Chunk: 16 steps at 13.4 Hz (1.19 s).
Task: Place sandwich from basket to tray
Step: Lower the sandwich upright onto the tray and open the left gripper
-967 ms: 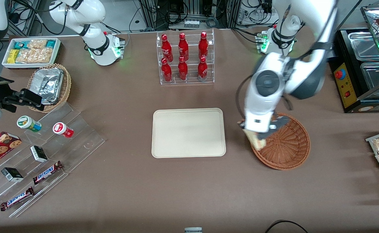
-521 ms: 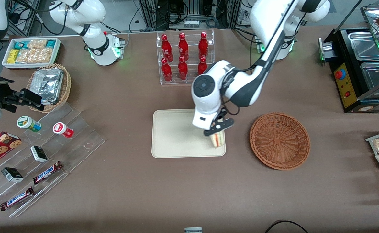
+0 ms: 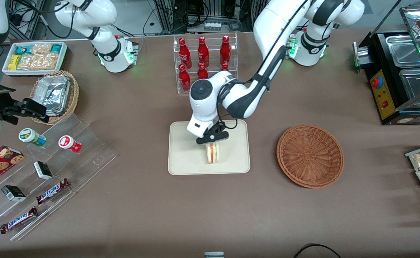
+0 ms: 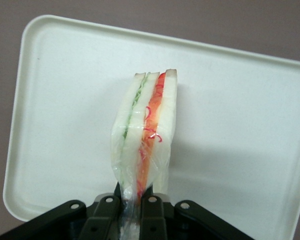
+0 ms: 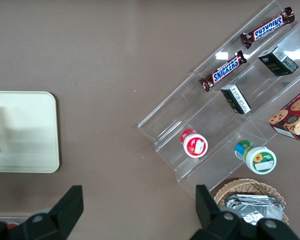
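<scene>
My left gripper (image 3: 212,142) hangs over the middle of the cream-white tray (image 3: 184,161), shut on the sandwich (image 3: 213,154). The sandwich is a plastic-wrapped wedge of pale bread with green and orange-red filling layers (image 4: 146,131), and it hangs from the fingers (image 4: 151,210) with its cut edge facing the front camera. Its lower end is close above or on the tray (image 4: 230,115); I cannot tell which. The reddish-brown wicker basket (image 3: 310,156) stands with nothing in it beside the tray, toward the working arm's end of the table.
A clear rack of red bottles (image 3: 204,64) stands farther from the front camera than the tray. Toward the parked arm's end are acrylic steps with snack bars and cups (image 3: 48,168), a foil-lined tan basket (image 3: 55,95) and a white bin of snack packets (image 3: 34,57).
The gripper carried the sandwich out of the basket and sideways over the tray, to its middle. The basket now holds nothing.
</scene>
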### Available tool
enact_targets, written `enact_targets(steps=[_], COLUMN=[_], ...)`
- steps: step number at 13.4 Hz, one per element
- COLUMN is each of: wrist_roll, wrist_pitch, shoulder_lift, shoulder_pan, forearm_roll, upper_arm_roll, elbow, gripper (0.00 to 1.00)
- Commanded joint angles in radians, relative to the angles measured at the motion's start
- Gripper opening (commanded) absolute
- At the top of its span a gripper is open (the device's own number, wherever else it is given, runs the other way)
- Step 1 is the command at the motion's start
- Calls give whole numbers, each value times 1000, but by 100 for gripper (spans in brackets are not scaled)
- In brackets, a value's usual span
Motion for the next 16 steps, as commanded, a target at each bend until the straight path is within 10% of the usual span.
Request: enact_targets(steps=[1, 4, 5, 6, 16], wrist_roll=[33, 34, 34, 34, -42], wrist_pitch=[-7, -7, -7, -9, -302], shoulder_lift=[50, 61, 58, 54, -231], shoulder_pan=[-33, -33, -31, -30, -22], forearm_roll=[22, 49, 45, 46, -81], upper_arm_roll=[15, 15, 15, 15, 155], elbow=[42, 40, 42, 42, 42], gripper=[0, 14, 72, 100, 100])
